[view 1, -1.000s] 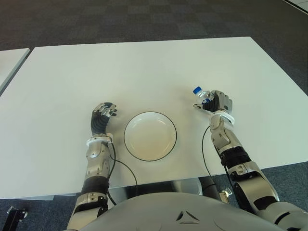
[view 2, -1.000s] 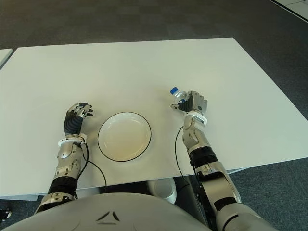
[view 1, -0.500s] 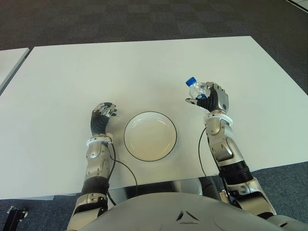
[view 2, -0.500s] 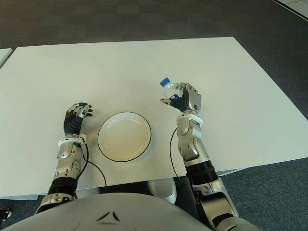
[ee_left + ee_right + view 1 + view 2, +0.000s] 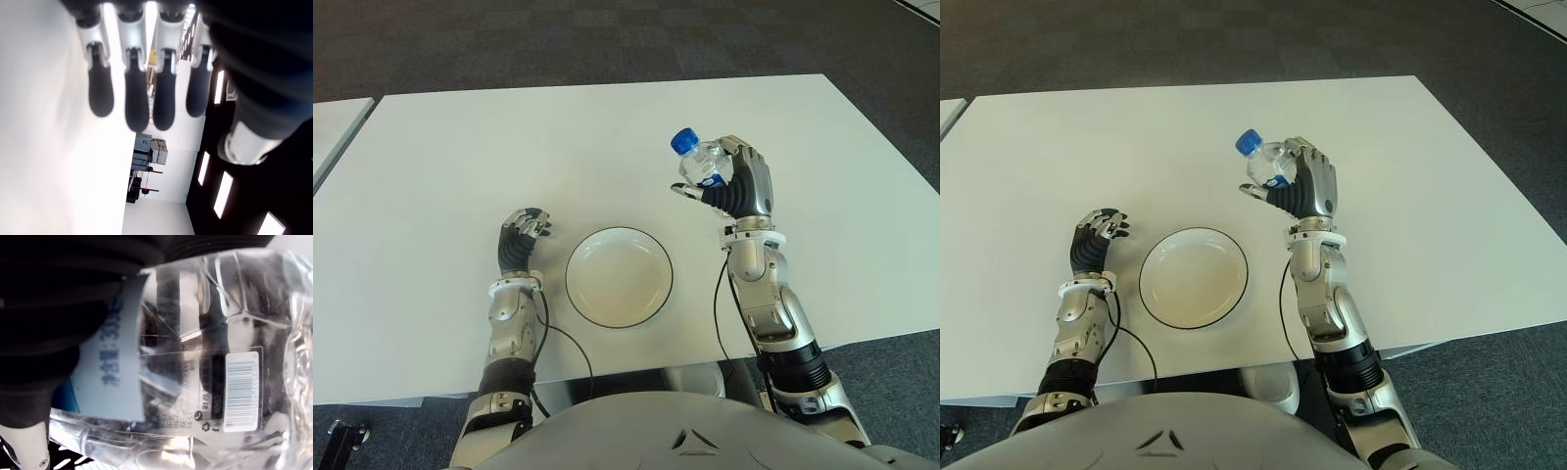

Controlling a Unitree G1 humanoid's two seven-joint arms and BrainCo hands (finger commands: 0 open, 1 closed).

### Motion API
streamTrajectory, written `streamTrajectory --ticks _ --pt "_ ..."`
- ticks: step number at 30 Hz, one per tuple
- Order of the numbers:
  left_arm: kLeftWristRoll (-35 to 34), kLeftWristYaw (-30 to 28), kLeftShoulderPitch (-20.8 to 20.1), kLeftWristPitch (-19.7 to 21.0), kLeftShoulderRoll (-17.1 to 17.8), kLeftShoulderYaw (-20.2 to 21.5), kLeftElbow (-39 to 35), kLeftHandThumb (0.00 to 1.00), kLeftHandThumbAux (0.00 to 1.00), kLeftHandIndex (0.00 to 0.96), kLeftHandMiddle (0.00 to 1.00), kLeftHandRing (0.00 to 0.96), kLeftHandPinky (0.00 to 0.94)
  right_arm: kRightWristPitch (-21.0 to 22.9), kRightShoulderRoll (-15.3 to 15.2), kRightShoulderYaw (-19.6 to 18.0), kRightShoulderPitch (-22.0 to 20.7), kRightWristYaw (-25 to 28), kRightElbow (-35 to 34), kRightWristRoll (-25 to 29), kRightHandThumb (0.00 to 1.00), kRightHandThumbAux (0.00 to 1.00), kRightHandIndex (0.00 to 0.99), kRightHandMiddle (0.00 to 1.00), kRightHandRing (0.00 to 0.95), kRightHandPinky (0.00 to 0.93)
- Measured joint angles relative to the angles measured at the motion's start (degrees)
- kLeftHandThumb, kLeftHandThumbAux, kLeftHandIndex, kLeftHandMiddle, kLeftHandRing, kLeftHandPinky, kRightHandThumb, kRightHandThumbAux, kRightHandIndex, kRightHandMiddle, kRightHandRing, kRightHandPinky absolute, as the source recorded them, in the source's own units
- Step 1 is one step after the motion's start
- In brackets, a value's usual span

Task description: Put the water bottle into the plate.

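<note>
The right hand [image 5: 744, 186] is wrapped around the bottle [image 5: 702, 166], holding it tilted in the air, at about 2 o'clock from the plate [image 5: 619, 276]. At the plate's 9 o'clock, the left hand [image 5: 522, 238] shows loosely curled and empty.

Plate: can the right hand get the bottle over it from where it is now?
Probably yes. The right hand holds the water bottle lifted off the table, to the right of the plate. Nothing lies between them, and the left hand shows beside the plate's left side.
</note>
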Motion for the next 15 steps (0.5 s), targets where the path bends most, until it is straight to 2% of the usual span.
streamTrajectory --ticks 3,8,15 --pt "-0.1 0.0 0.0 0.0 0.0 0.0 0.0 0.838 0.674 0.436 0.468 0.524 0.514 -2.3 0.1 1.7 0.1 0.0 -0.2 -0.9 0.705 0.727 0.437 0.864 0.862 0.851" --pt "-0.3 -0.1 -0.1 0.0 0.1 0.0 0.2 0.838 0.673 0.44 0.466 0.52 0.51 -8.9 -0.8 4.1 0.1 0.4 -0.8 -1.3 0.706 0.728 0.437 0.869 0.866 0.859" --pt "-0.6 -0.1 -0.2 0.0 0.1 0.1 0.1 0.838 0.673 0.438 0.467 0.523 0.516 -17.0 -2.5 5.8 -0.2 3.8 -0.7 -0.3 0.709 0.727 0.437 0.877 0.879 0.874"
